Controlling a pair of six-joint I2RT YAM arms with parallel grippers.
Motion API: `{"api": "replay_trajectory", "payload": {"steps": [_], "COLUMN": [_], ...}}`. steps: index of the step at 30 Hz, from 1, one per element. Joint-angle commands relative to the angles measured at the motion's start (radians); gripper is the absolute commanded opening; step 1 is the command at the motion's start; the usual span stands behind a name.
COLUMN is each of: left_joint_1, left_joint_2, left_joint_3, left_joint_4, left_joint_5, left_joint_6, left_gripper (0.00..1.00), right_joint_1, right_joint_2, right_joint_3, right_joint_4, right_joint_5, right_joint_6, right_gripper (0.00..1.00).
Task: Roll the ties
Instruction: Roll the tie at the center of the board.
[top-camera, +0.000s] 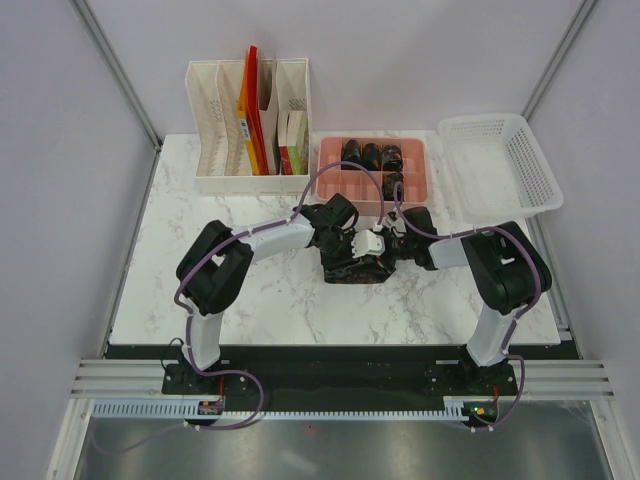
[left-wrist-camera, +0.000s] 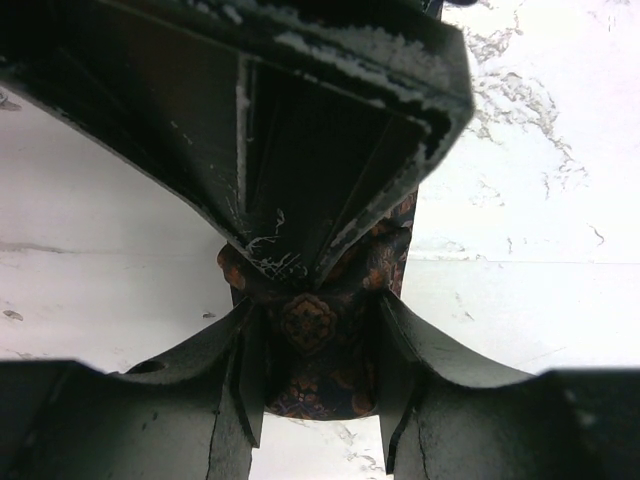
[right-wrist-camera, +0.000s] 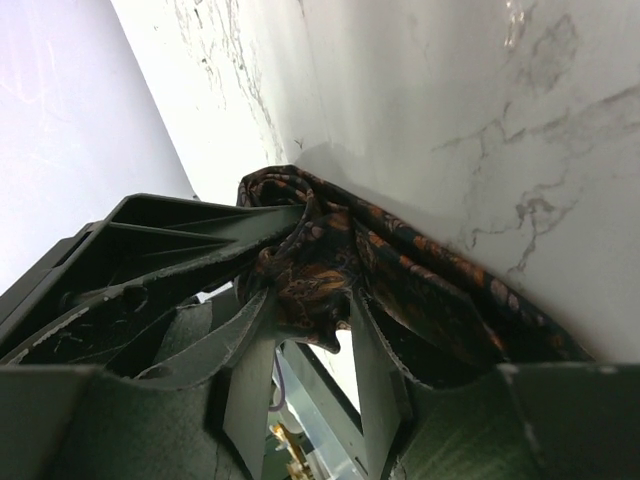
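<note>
In the middle of the overhead frame, both arms reached low over the marble table (top-camera: 190, 210). In the left wrist view, the left gripper (left-wrist-camera: 318, 308) stood at a narrow opening, its two fingers pressed on a bunched part of the patterned tie (left-wrist-camera: 315, 375), which lay on the table. The right gripper (right-wrist-camera: 310, 292) faced it from the other side. The same tie filled the gap between its fingers, but I cannot tell whether they pinched it. Farther back, at upper centre, a pink tray (top-camera: 415, 160) held rolled ties (top-camera: 370, 155), with a white basket (top-camera: 505, 165) at upper right and a file rack (top-camera: 215, 130) at upper left.
</note>
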Motion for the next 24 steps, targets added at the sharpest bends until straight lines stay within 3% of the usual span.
{"api": "replay_trajectory", "payload": {"steps": [1,9,17,21,24], "left_joint_1": [0.002,0.002,0.006,0.008,0.01], "left_joint_2": [0.099,0.097,0.099,0.093,0.088], "left_joint_3": [-0.059,-0.059,-0.061,-0.062,-0.065], "left_joint_4": [-0.149,-0.151,-0.149,-0.151,-0.151], "left_joint_5": [-0.011,-0.006,-0.003,-0.001,-0.003], "left_joint_6": [0.027,0.027,0.026,0.029,0.03], "left_gripper": [0.32,0.31,0.31,0.31,0.32], "right_joint_1": [0.012,0.007,0.032,0.044,0.046], "right_joint_2": [-0.072,-0.12,-0.066,-0.011,0.011], "right_joint_3": [0.001,-0.009,-0.015,-0.004,0.013], "right_joint_4": [0.089,0.067,0.062,0.078,0.059], "right_joint_5": [-0.068,-0.092,-0.048,-0.025,0.003], "right_joint_6": [0.018,0.009,-0.031,-0.033,-0.056], "right_gripper": [0.43,0.43,0.44,0.42,0.33]}}
